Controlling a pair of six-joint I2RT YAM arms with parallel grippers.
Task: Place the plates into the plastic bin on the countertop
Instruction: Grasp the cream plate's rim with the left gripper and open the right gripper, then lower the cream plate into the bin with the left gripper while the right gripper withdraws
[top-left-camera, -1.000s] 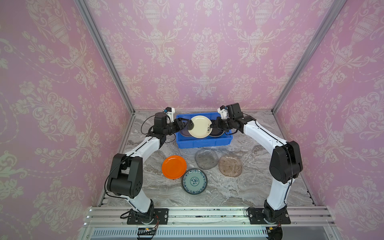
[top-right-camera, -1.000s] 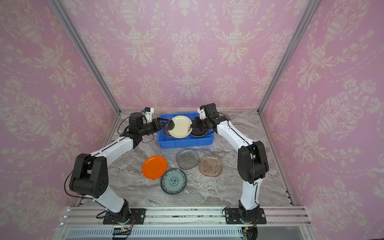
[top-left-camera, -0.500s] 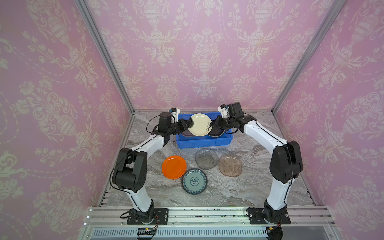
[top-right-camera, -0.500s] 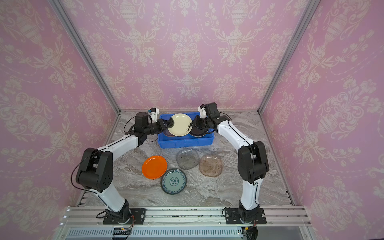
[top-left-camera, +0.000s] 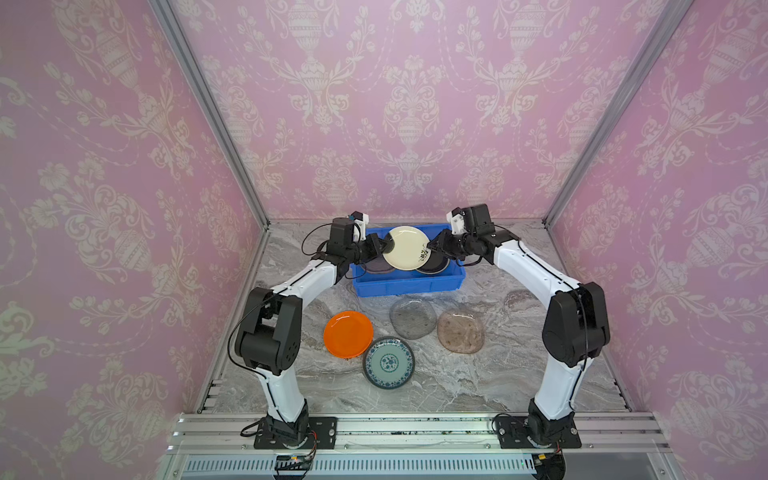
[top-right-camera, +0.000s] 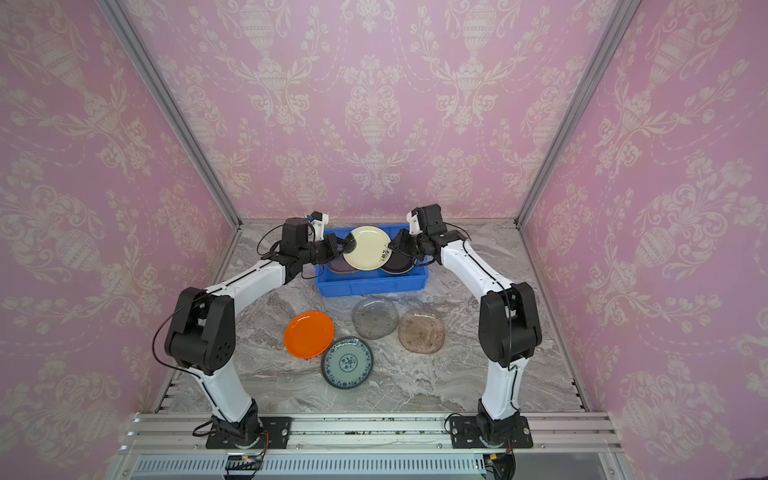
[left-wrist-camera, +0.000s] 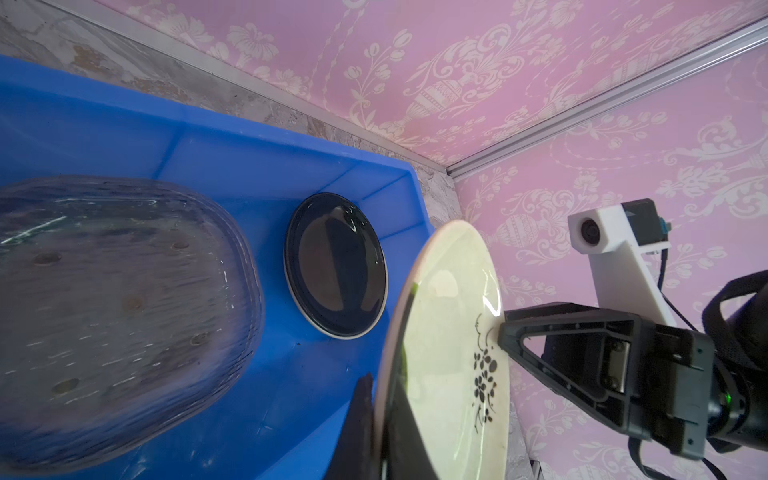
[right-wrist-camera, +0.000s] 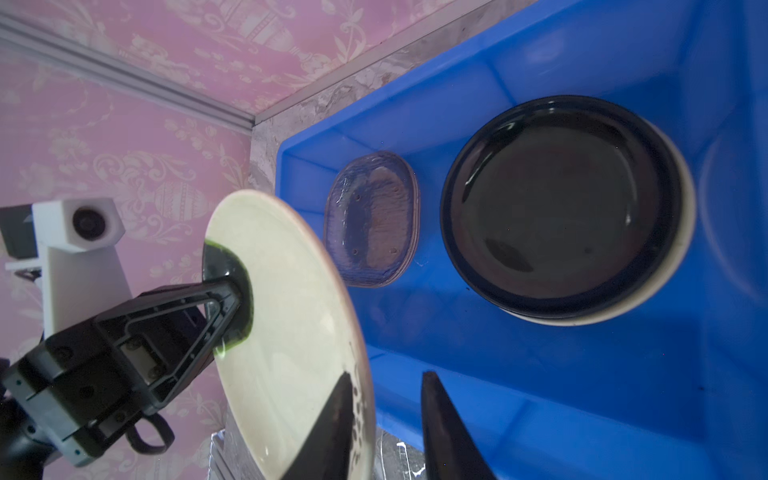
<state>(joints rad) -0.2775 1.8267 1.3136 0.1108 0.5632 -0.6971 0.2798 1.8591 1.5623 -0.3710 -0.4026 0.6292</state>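
Left gripper (top-left-camera: 384, 248) is clamped on the rim of a cream plate (top-left-camera: 405, 247) and holds it tilted on edge above the blue bin (top-left-camera: 407, 284). The right gripper (top-left-camera: 430, 248) stands at the opposite rim with its jaws apart. The countertop (top-left-camera: 498, 374) carries the bin at the middle of its far edge. Four more plates lie flat between the bin and the near edge: an orange plate (top-left-camera: 348, 333), a teal floral plate (top-left-camera: 389, 362) touching it on the near side, a grey glass plate (top-left-camera: 413, 318) just in front of the bin, and a brownish glass plate (top-left-camera: 461, 332) beside that. Both top views show the cream plate spanning the gap between the two grippers but hide most of the bin's contents behind it. The left wrist view opens the bin up: a stack of glass plates (left-wrist-camera: 124, 291) lies on the floor beside a black plate (left-wrist-camera: 336, 266), and one right finger (left-wrist-camera: 523, 332) touches the cream plate's face by its black flower print. The right wrist view shows what the others do not: a gap between the far finger (right-wrist-camera: 440, 415) and the plate's rim, and a second cream plate (right-wrist-camera: 681, 232) under the black one.
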